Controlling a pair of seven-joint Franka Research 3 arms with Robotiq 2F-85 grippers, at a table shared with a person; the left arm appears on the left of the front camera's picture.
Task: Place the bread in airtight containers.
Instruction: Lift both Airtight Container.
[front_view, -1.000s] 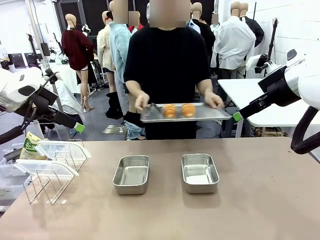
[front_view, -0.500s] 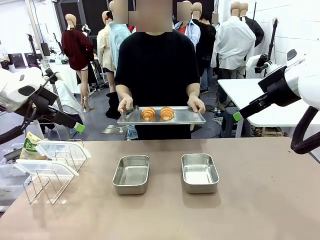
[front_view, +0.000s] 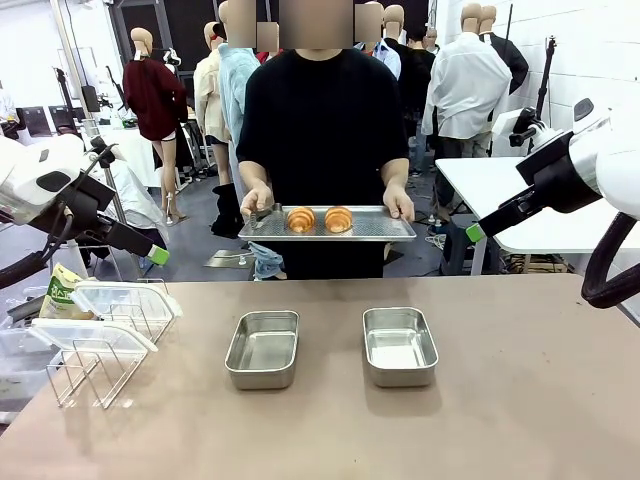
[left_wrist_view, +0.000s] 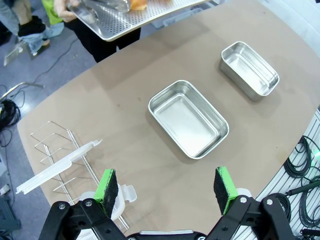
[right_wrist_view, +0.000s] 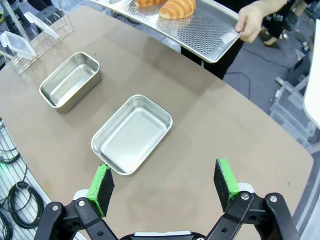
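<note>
**Front view**
- table (front_view: 500, 420): tan top; a person (front_view: 320, 130) stands beyond its far edge.
- perforated tray (front_view: 385, 229): held level in both of the person's hands, above the far edge and clear of the table top.
- bread (front_view: 300, 219): two golden-brown rolls side by side on the tray, left of its middle.
- left tin (front_view: 263, 348) and right tin (front_view: 400, 346): set apart near the middle of the table, both bare inside.
- wire rack (front_view: 95, 368): at the left edge, with two clear lids (front_view: 125, 298) lying on it. A snack bag (front_view: 62, 292) sits behind it.
- left gripper (front_view: 158, 256): raised past the left edge.
- right gripper (front_view: 474, 233): raised short of the right edge.

**Left wrist view**
- left gripper (left_wrist_view: 165, 184): jaws spread wide with nothing between the green pads, hanging over bare table.
- left tin (left_wrist_view: 188, 118): just ahead of the pads.
- right tin (left_wrist_view: 249, 68): farther off.
- perforated tray (left_wrist_view: 145, 20): at the top, beyond the table's far edge, with a sliver of bread (left_wrist_view: 139, 4) showing on it.
- wire rack (left_wrist_view: 60, 160): low on the left.

**Right wrist view**
- right gripper (right_wrist_view: 164, 182): jaws spread wide, holding nothing.
- right tin (right_wrist_view: 132, 133): just ahead of the pads.
- left tin (right_wrist_view: 70, 80): beyond it, toward the wire rack (right_wrist_view: 45, 30).
- bread (right_wrist_view: 177, 7): lies on the perforated tray (right_wrist_view: 210, 32), whose end a hand (right_wrist_view: 250, 22) grips.
</note>
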